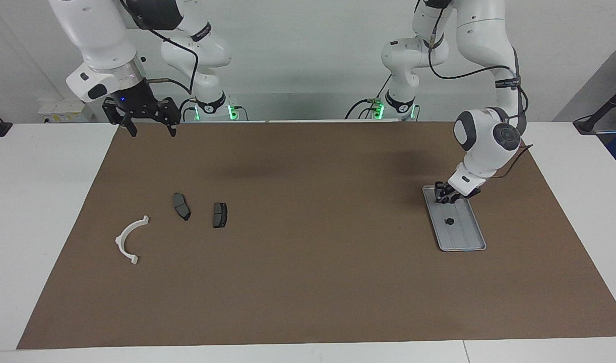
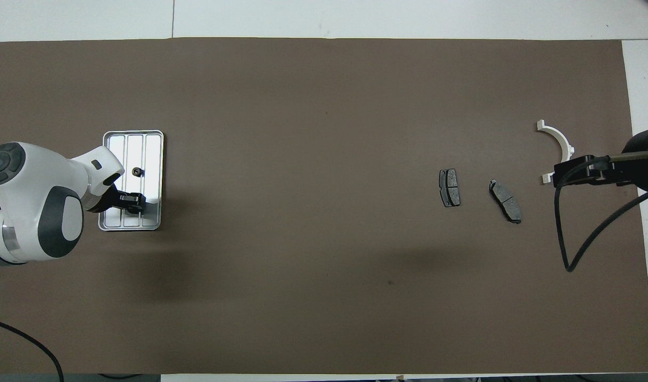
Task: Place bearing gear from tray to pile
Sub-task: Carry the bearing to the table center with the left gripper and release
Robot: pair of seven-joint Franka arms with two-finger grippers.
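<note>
- Your left claw (image 1: 445, 196) sits low in the ribbed silver-grey metal tray (image 1: 469, 242), right of frame; whether it grasps anything, I cannot tell.
- The small dark bearing gear (image 1: 449, 221) lies just below it in the frame, along the tray's long axis.
- Your right claw (image 1: 147, 125) waits released, upper left.

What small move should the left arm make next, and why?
Probably lift the left tool a little: it sits low in the tray, at its end nearer the robots, hiding what is under it, while one dark gear lies apart.

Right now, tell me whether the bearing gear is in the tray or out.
In: the bearing gear lies on the tray floor, apart from the left gripper.
</note>
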